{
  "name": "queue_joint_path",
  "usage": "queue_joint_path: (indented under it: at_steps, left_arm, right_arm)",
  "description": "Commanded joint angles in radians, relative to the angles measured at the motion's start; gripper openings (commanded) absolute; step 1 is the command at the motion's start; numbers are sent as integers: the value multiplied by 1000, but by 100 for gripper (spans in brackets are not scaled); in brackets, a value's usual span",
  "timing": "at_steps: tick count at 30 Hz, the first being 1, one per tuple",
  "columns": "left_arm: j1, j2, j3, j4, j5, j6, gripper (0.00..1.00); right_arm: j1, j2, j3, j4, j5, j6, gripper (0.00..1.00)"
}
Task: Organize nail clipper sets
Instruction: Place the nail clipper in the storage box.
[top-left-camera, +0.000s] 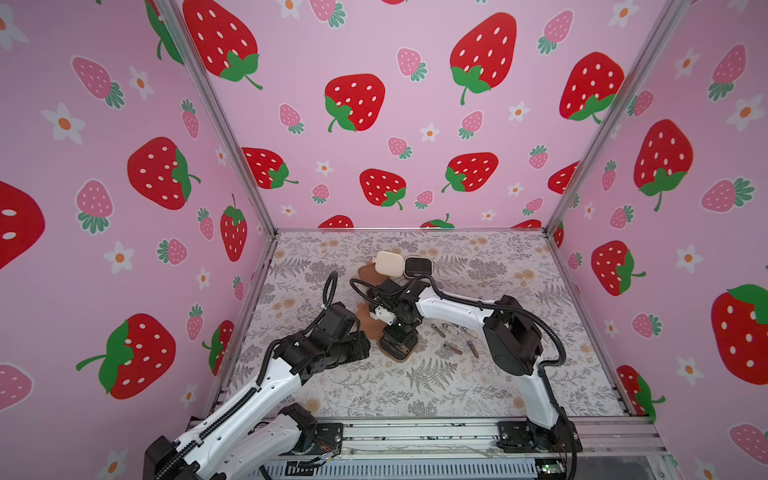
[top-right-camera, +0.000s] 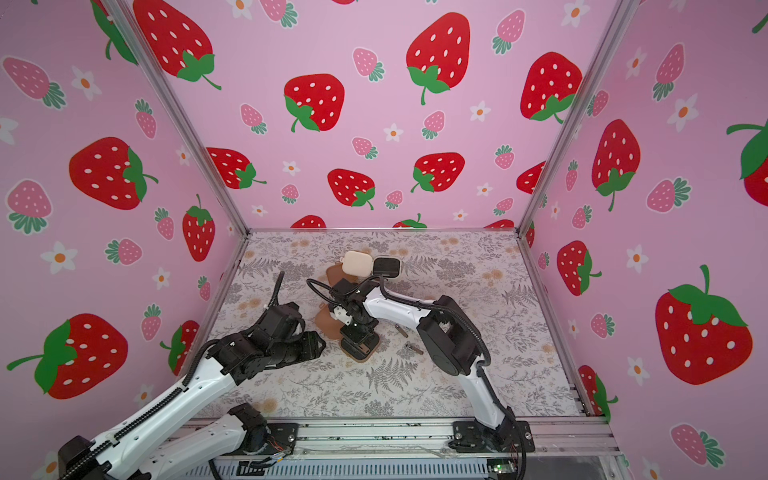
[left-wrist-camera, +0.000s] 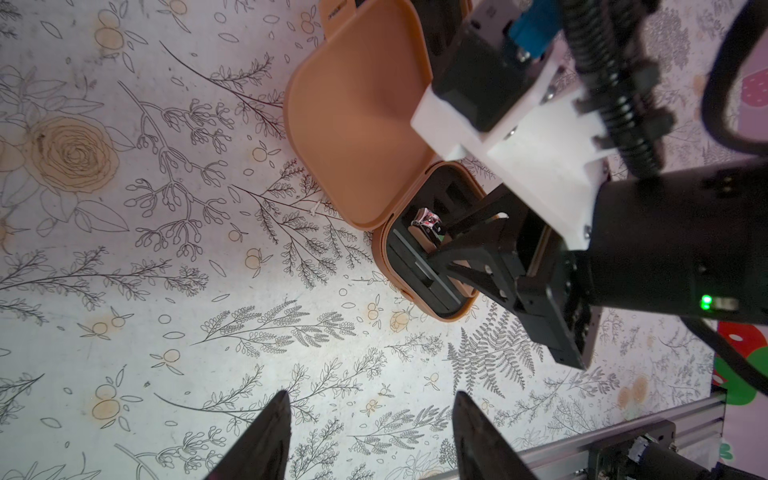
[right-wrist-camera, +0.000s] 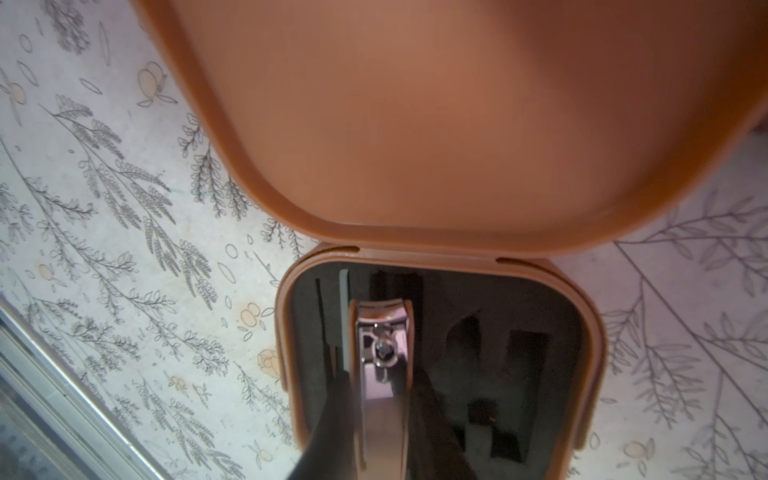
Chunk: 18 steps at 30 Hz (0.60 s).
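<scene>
A brown nail clipper case lies open mid-table, its lid (left-wrist-camera: 357, 124) flat and its black slotted base (top-left-camera: 405, 353) nearer the front. My right gripper (right-wrist-camera: 382, 415) points down into that base, shut on a silvery nail clipper (right-wrist-camera: 382, 353) that stands over a slot. My left gripper (left-wrist-camera: 370, 415) hovers just left of the case, open and holding nothing. Several slim metal tools (top-left-camera: 453, 348) lie loose on the mat right of the case. At the back sit an open cream case showing its black (top-left-camera: 417, 266) base, and a brown lid (top-left-camera: 368, 274).
The floral mat (top-left-camera: 415, 386) is walled in by strawberry-print panels on three sides. An aluminium rail (top-left-camera: 415, 432) runs along the front edge, where both arm bases stand. The right arm's elbow (top-left-camera: 513, 340) hangs over the mat just right of the loose tools.
</scene>
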Motion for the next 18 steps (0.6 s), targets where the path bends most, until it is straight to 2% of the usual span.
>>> queue_joint_path:
  at_steps: [1, 18]
  left_arm:
    - [5, -4, 4, -29, -26, -5, 63]
    - [11, -8, 1, -35, -26, -4, 63]
  right_arm:
    - [9, 3, -10, -40, -13, 20, 15]
    - [7, 54, 26, -18, 47, 21, 15]
